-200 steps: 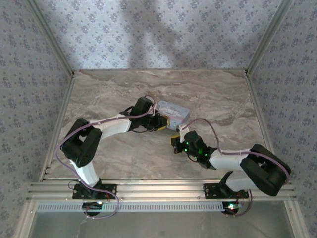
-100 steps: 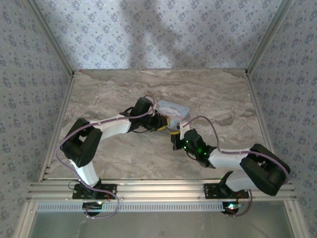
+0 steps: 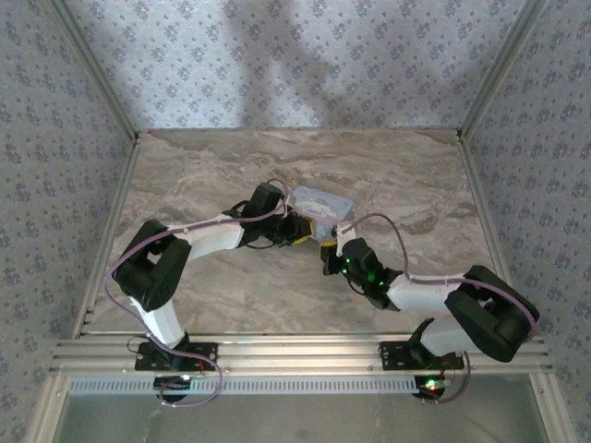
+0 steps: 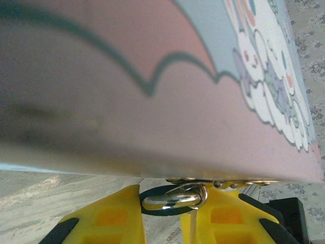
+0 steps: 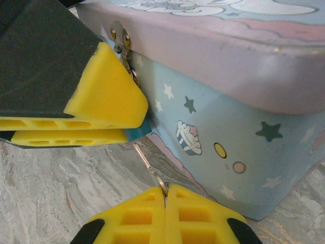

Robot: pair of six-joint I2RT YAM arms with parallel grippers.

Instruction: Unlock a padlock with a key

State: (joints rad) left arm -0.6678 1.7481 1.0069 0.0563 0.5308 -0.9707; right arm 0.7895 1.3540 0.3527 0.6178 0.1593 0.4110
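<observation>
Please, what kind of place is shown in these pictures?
Probably a small robot test booth, not a home. The left arm and right arm are fixed to a metal rail at the near edge of a marble-look table, and flower-patterned walls close it in on three sides.

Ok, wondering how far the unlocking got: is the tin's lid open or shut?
Shut. The pink lid sits down over the blue tin all along its visible edge, with the hasp hanging down the front.

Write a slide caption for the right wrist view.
Right end effector pinches a thin key, angled toward the teal padlock held by the left end effector beside a pastel tin.
</observation>
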